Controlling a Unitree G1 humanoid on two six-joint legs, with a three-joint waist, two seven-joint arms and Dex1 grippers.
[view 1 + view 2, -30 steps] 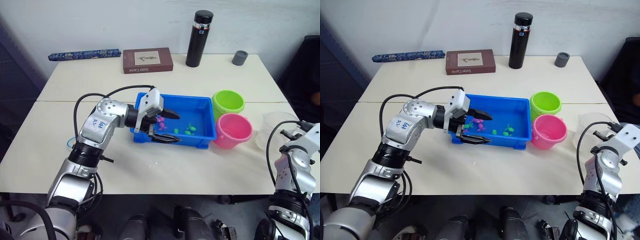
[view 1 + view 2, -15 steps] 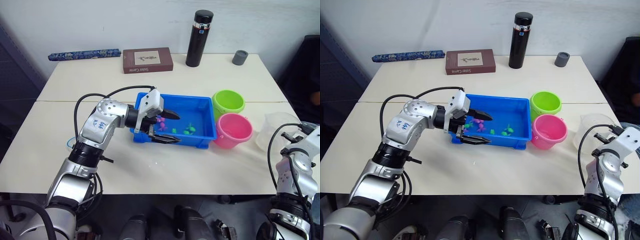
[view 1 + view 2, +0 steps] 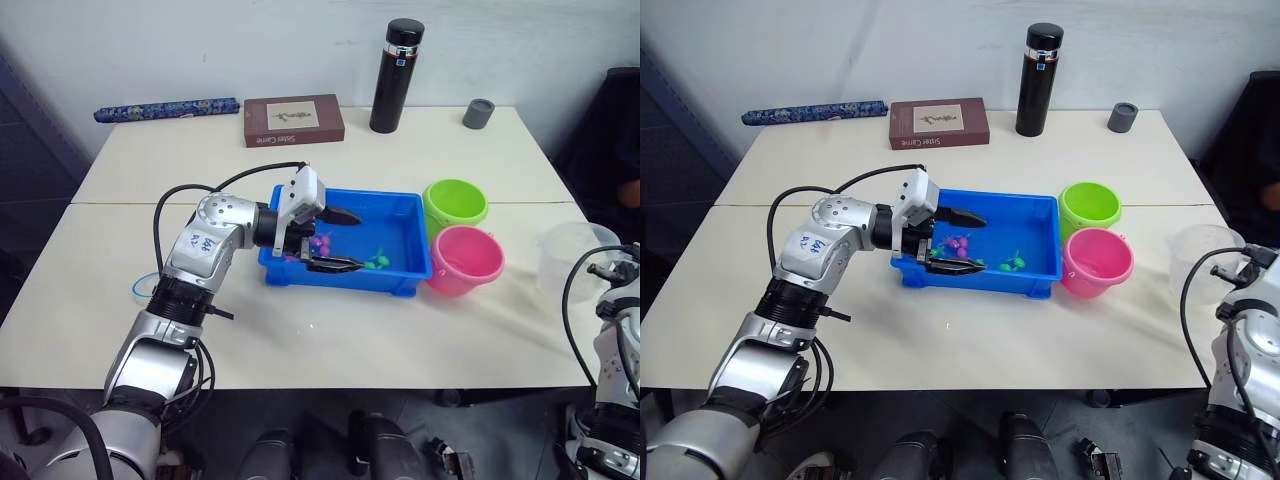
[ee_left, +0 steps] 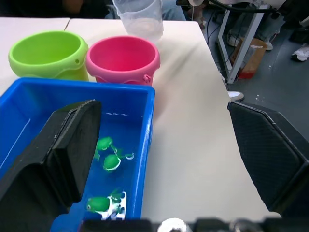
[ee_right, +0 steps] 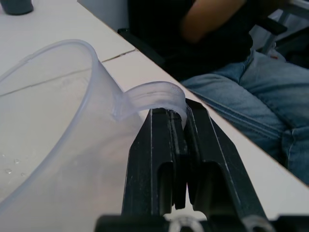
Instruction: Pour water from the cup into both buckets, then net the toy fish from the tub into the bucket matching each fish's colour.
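1. The left gripper (image 3: 338, 240) hangs over the tub (image 3: 395, 277), its two black fingers spread wide apart with nothing between them — one finger over the tub's far side, the other along its near wall.
2. The tub sits near the middle of the table (image 3: 420, 330), holding water and the fish.
3. Green fish (image 4: 111, 161) lie in the tub towards the end nearest the buckets; pink fish (image 3: 958, 242) lie between the left gripper's fingers, closer to the tub's other end.
4. The green bucket (image 3: 455, 207) and pink bucket (image 3: 465, 260) stand just beside the tub's right end, touching or nearly touching each other, the green one farther from the robot. Both are upright.
5. The right gripper (image 5: 176, 128) is clamped on the cup's handle (image 5: 153, 95); the fingers are pressed together around it.
6. The cup (image 3: 572, 258) is held upright just off the table near its right edge, well apart from the buckets. Droplets cling inside it; I cannot tell how much water it holds.
7. The net's light blue rim (image 3: 142, 285) peeks out from behind the left arm, on the table to the tub's left.
8. At the table's far side — a black flask (image 3: 396, 76), a small grey cup (image 3: 478, 113), a brown book (image 3: 294, 120) and a blue patterned roll (image 3: 167, 108).
9. A person in jeans (image 5: 251, 92) sits beyond the table's right edge.
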